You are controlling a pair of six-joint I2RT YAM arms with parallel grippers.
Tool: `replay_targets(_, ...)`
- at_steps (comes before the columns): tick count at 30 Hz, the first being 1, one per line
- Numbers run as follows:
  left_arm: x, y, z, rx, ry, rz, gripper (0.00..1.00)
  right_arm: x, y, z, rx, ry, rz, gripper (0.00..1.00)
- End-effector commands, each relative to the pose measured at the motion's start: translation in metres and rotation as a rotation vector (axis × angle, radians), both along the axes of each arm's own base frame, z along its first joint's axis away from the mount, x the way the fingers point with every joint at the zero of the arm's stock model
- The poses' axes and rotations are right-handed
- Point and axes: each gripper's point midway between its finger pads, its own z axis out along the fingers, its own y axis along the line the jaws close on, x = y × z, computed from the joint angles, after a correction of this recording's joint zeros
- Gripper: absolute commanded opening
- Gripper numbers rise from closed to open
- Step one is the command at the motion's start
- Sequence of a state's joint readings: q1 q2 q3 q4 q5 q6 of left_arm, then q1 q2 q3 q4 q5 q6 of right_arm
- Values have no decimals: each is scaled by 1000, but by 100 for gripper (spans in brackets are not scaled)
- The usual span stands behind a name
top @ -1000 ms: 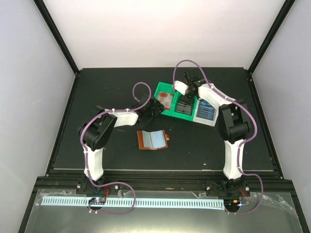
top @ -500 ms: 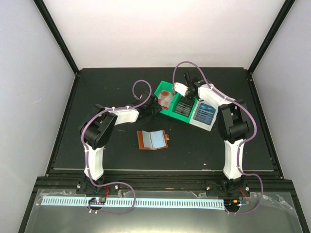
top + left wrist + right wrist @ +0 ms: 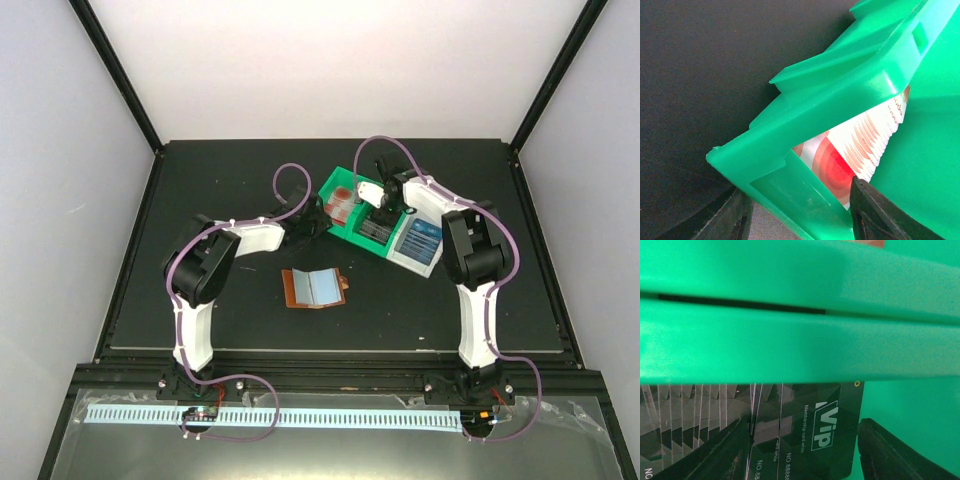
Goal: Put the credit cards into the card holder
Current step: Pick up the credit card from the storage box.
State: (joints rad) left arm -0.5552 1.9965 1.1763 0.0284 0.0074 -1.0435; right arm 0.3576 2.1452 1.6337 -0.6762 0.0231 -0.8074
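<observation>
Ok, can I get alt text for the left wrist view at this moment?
Close-up of the corner of a green bin holding a fanned stack of red-and-white cards, set on a dark table. The left gripper straddles the bin's wall at the bottom edge, one dark finger outside and one inside beside the cards.

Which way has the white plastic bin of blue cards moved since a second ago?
Yes: the white plastic bin slid toward the near edge and slightly left, closer to the unmoved brown leather card holder.
</observation>
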Motion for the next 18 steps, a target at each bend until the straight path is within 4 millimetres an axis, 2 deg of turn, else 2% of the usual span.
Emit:
replay_targets(1, -15, 3, -25, 91, 71, -82, 53, -8, -2, -14, -25, 60, -7, 62)
replay_targets(4, -15, 4, -26, 92, 75, -81, 53, -10, -1, -16, -23, 76, -10, 62)
replay_targets(8, -14, 6, -26, 93, 77, -78, 52, 3, -6, -12, -46, 12, -40, 60)
replay_targets(11, -14, 9, -27, 97, 82, -74, 51, 17, -12, -3, -73, -55, -75, 55)
replay_targets(18, -14, 11, -30, 99, 89, -73, 50, 19, -4, 17, 12, -45, -90, 53)
